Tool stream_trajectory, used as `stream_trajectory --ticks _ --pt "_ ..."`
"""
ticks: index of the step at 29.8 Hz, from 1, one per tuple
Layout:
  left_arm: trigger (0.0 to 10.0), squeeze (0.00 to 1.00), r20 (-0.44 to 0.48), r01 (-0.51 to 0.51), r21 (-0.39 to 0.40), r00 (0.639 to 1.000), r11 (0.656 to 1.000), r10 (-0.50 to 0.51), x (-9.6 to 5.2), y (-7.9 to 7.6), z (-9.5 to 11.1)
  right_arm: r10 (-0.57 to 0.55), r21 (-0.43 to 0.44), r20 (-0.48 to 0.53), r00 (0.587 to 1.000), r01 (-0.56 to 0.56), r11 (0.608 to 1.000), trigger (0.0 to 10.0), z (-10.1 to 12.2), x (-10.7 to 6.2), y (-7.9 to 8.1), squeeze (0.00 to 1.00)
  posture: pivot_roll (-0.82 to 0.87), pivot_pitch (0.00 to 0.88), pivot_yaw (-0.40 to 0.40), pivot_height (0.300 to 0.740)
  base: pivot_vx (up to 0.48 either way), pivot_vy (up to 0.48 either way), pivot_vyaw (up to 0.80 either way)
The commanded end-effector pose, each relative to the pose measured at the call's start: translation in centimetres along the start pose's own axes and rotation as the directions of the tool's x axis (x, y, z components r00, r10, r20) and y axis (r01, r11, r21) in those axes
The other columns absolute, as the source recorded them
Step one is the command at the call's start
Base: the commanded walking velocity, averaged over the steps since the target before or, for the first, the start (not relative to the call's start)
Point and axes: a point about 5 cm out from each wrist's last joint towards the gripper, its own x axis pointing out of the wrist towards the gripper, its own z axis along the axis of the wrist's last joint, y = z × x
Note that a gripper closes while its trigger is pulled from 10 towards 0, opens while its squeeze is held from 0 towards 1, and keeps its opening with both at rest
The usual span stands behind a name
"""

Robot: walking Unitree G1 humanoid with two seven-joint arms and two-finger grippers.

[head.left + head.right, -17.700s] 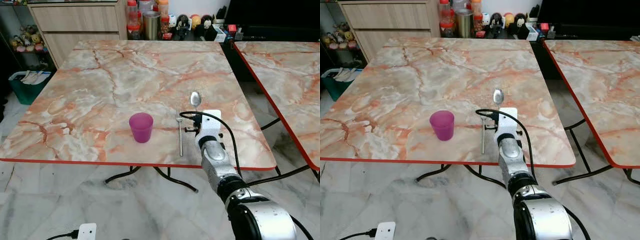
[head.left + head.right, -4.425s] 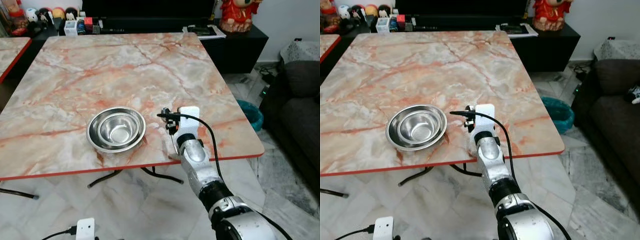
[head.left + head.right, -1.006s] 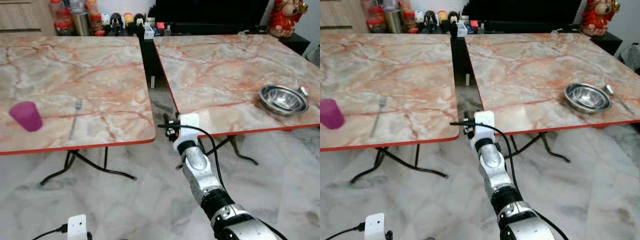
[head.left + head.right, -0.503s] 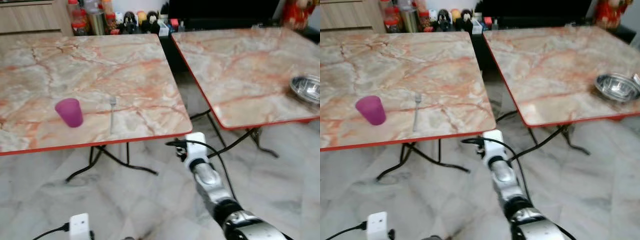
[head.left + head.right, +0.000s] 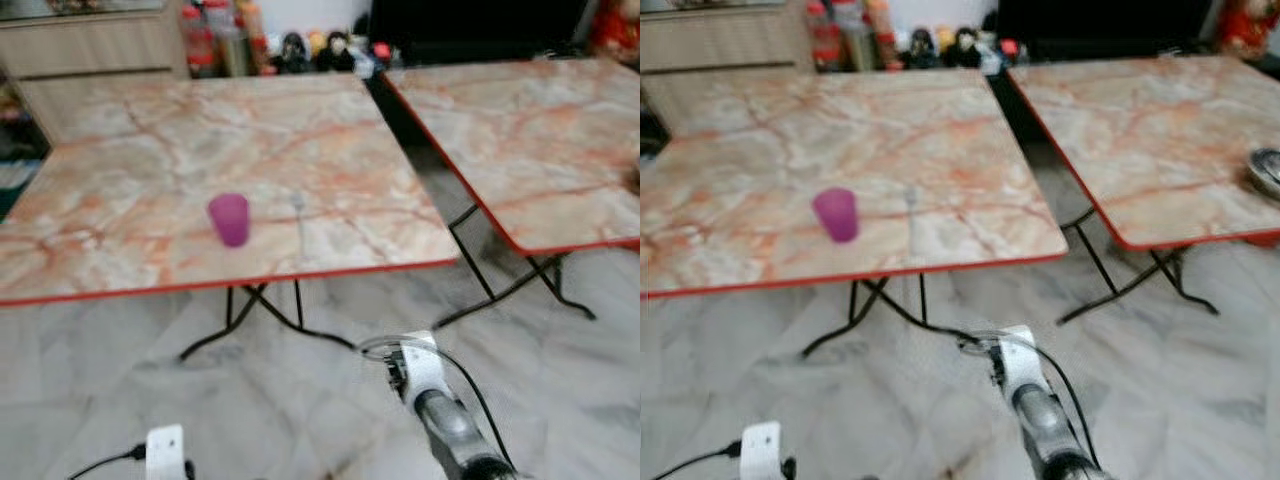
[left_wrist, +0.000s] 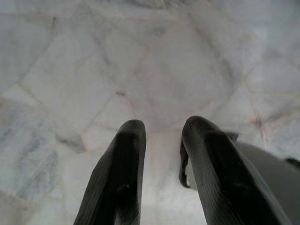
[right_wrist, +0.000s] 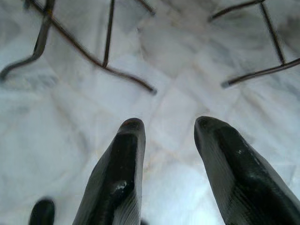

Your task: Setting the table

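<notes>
A purple cup (image 5: 231, 219) stands on the left marble table (image 5: 120, 170), near its front edge. A fork (image 5: 298, 212) lies just right of the cup, blurred. At the right rim of the right eye view, a metal bowl (image 5: 1267, 170) sits on the second marble table (image 5: 1160, 130). My right arm reaches low over the floor in front of the left table. Its gripper (image 7: 168, 126) is open with nothing between the fingers. My left gripper (image 6: 165, 125) hangs open over bare floor tiles, also holding nothing.
Black metal table legs (image 5: 250, 310) spread under the left table, and some (image 7: 108, 42) lie just ahead of my right gripper. A narrow gap (image 5: 430, 170) separates the two tables. Bottles and figurines (image 5: 290, 45) line the back. The white block (image 5: 165, 448) is part of my left gripper, above the floor.
The whole picture has swung, so the camera turned left: the left table now sits nearer the centre and the bowl table has slid to the right rim. My right arm shows lower in view.
</notes>
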Motion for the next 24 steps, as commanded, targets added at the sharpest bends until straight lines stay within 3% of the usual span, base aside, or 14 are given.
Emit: stream_trajectory --ticks 1,9,17,24 --pt "10.0 0.0 -0.023 -0.011 0.02 1.0 1.0 0.012 -0.1 0.5 -0.6 0.017 -0.006 0.007 1.0 -0.017 1.0 10.0 0.6 0.2 0.5 0.0 0.13 0.043 -0.025 0.715 0.0 0.0 0.0" --pt "10.0 0.0 -0.032 -0.01 0.021 0.999 1.0 0.011 -0.1 0.6 -0.7 0.013 -0.007 -0.053 0.998 -0.014 1.0 10.0 -1.1 -0.2 0.4 0.0 0.14 0.032 -0.025 0.715 0.0 0.122 0.0" --pt "10.0 0.0 -0.03 -0.011 0.027 0.999 1.0 0.012 -0.1 0.7 -0.7 0.011 -0.004 -0.056 0.998 -0.012 1.0 10.0 -1.1 -0.2 0.4 0.0 0.14 0.038 -0.023 0.715 0.0 0.354 0.0" --pt "10.0 0.0 -0.027 -0.014 0.03 1.0 0.999 0.015 -0.1 0.8 -0.5 0.01 0.008 -0.044 0.999 -0.01 1.0 10.0 -0.6 -0.1 0.4 0.0 0.14 0.052 -0.021 0.715 0.0 0.0 0.0"
